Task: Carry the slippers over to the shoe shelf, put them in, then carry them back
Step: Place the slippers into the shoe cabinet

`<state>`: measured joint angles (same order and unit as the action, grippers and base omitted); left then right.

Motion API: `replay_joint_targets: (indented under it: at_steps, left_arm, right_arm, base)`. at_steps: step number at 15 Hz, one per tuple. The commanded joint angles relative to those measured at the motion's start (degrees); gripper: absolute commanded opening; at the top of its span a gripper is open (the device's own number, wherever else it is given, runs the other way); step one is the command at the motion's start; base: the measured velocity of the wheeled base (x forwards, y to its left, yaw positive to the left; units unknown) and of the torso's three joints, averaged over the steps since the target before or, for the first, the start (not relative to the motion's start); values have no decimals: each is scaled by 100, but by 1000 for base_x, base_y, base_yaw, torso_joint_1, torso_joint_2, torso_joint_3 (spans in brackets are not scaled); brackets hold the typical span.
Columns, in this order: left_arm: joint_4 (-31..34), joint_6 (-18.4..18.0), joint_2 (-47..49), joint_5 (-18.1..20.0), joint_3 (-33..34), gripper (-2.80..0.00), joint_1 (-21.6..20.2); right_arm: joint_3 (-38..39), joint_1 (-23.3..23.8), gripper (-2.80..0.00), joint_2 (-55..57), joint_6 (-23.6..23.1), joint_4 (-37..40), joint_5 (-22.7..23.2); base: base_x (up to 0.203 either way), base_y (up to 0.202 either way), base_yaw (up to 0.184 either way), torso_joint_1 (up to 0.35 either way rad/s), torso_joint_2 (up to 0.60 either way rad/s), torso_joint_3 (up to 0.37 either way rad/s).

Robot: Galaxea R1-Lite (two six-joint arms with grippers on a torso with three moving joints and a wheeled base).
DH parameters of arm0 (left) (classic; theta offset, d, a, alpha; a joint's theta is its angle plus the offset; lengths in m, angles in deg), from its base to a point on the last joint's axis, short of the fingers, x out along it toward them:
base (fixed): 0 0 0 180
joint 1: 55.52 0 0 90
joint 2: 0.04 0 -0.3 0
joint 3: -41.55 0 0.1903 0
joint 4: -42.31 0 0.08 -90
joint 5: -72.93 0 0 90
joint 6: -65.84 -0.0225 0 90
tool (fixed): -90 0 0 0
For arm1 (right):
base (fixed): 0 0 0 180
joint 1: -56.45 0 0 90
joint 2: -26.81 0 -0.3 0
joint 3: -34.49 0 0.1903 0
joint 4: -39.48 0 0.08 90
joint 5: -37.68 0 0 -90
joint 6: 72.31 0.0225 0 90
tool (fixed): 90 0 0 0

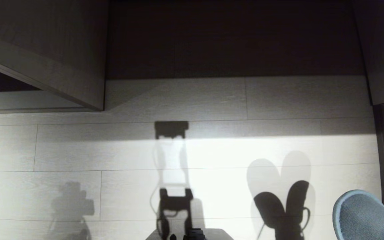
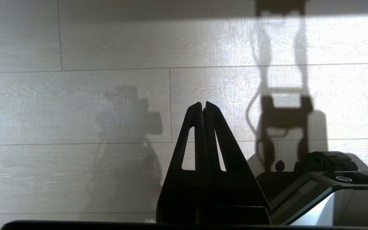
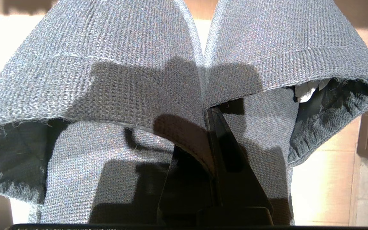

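From your head view, the slippers (image 1: pixel 362 216) show at the lower right over the pale floor (image 1: pixel 78 150). In your left wrist view, the left gripper (image 2: pixel 204 107) is closed on nothing above the floor. In your right wrist view, the right gripper (image 3: pixel 209 115) pinches both slippers (image 3: pixel 113 80) together where they meet.

No legible text, label, brand, number or sign was found in any view. A small round emblem (image 2: pixel 344 178) sat on the dark housing of the robot base in the left wrist view, but nothing on it could be read. A pale tag (image 3: pixel 306 92) showed inside one of the slippers (image 3: pixel 113 80) in the right wrist view; no print on it could be made out.
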<state>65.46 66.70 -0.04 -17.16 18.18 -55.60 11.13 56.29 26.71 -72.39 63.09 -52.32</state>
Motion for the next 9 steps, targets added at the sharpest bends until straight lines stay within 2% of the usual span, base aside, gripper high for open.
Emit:
replay_joint_targets:
  at_steps: [1, 9]
  left_arm:
    - [-8, 3, 9, 1, 0, -280, -1]
    - [-13, -2, 13, 1, 0, -280, -1]
  right_arm:
    - [0, -2, -280, 10, -1, 2, 0]
    - [0, -2, -280, 10, -1, 2, 0]
  base:
    - [0, 0, 0, 2, 2, 206]
    - [0, 0, 0, 2, 4, 201]
